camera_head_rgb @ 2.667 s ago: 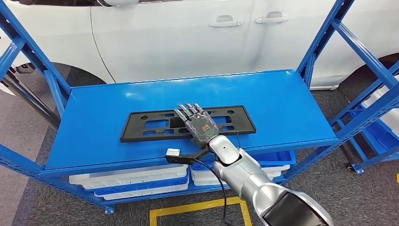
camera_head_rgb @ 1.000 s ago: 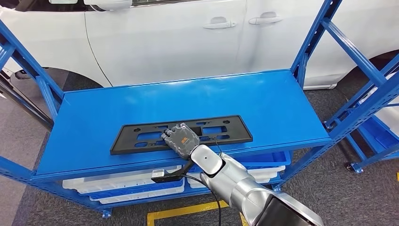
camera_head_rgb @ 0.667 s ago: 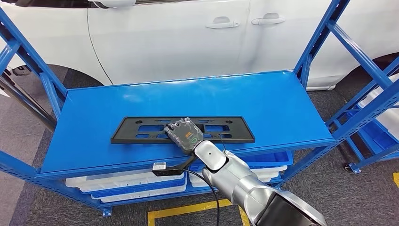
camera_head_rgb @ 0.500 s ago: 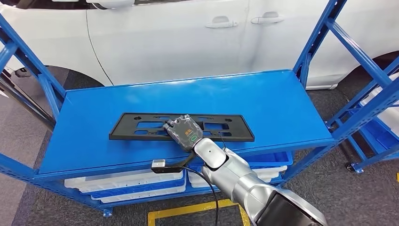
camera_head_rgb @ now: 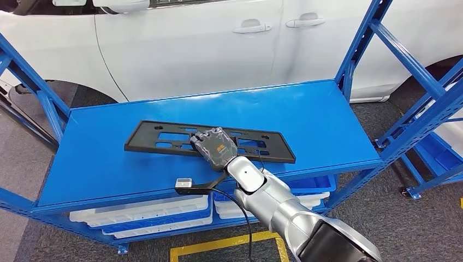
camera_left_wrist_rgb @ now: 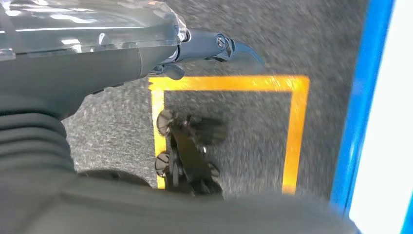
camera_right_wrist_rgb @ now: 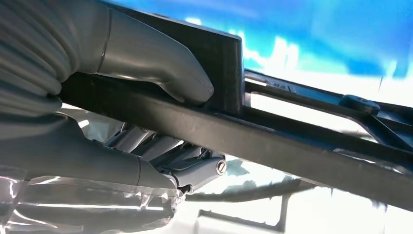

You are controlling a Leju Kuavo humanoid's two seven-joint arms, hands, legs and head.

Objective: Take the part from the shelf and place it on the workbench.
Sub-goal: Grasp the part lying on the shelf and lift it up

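The right hand [camera_head_rgb: 217,147] now has the black plastic frame [camera_head_rgb: 164,143] gripped along its near edge, around the middle of its length. In the right wrist view the thick grey thumb [camera_right_wrist_rgb: 165,73] presses on one face of the frame [camera_right_wrist_rgb: 292,146] and the darker fingers [camera_right_wrist_rgb: 160,153] curl under the other, so this is a real grasp, not a hand resting on top. A few seconds back the same hand lay flat and spread on the frame; since then the fingers have closed on it.

The frame itself has turned. Before, it lay roughly square to the front of the blue shelf [camera_head_rgb: 327,125]; now its left end has swung away from the front edge. From here I cannot tell whether it has come off the shelf top or just slid round on it. Either way it is in the hand over the shelf, so the pick looks to be under way and the carry to the table has yet to come.

The left hand [camera_left_wrist_rgb: 214,46] hangs by the robot's side above the grey floor with its yellow tape [camera_left_wrist_rgb: 297,136]; I cannot tell how its fingers lie.

A white car [camera_head_rgb: 191,49] stands just behind the shelf.
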